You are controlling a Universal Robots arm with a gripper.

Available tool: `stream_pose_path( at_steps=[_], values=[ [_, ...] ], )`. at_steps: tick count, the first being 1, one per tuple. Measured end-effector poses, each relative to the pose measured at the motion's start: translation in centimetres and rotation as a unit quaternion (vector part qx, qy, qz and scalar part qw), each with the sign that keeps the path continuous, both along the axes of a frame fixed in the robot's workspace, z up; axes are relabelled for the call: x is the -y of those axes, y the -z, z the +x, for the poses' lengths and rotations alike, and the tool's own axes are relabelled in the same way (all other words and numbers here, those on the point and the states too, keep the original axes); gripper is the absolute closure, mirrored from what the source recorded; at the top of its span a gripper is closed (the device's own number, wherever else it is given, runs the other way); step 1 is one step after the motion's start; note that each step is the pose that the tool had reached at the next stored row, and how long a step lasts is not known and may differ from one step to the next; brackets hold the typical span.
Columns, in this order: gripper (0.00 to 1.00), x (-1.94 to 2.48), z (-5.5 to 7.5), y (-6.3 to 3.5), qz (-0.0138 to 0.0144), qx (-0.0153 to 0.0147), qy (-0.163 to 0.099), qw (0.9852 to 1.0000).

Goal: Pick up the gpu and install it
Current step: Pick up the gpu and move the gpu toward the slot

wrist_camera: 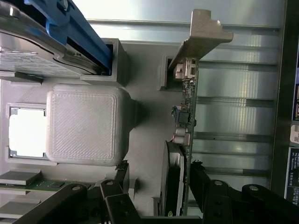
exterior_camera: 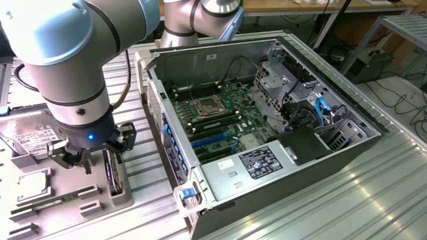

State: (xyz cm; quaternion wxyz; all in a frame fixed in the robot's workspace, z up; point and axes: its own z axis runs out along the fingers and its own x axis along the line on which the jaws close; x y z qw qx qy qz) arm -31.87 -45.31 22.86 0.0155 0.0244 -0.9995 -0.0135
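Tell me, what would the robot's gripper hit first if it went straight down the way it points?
Likely the gpu, the green circuit card with a black fan shroud, standing on edge right under the gripper. Its open jaws straddle the card, so they might slide past it to the grey plastic holder; depth is unclear.

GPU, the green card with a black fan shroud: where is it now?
The green GPU card stands on edge in the grey plastic holder, at the exterior view's left of the open dark computer case, between the open jaws of the gripper.
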Motion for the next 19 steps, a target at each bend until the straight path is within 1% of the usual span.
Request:
stream_pose_path(
  at_steps=[6, 7, 9, 10, 14, 16, 18, 19],
  values=[
    [0.36, 0.0, 0.34, 0.36, -0.0001, 0.0, 0.0, 1.0],
    [0.38, 0.0, 0.39, 0.4, -0.0001, 0.0, 0.0, 1.0],
    [0.38, 0.0, 0.48, 0.46, 0.0, 0.0, 0.0, 1.0],
    [0.45, 0.0, 0.52, 0.48, 0.0, 0.0001, 0.0, 1.0],
    [0.45, 0.0, 0.61, 0.52, -0.0004, -0.0001, 0.0, 1.0],
    [0.47, 0.0, 0.62, 0.53, -0.0005, -0.0001, 0.0, 1.0],
    [0.6, 0.0, 0.62, 0.6, -0.0004, 0.0, 0.001, 1.0],
    [0.6, 0.0, 0.62, 0.63, -0.0004, 0.0, 0.001, 1.0]
  ],
)
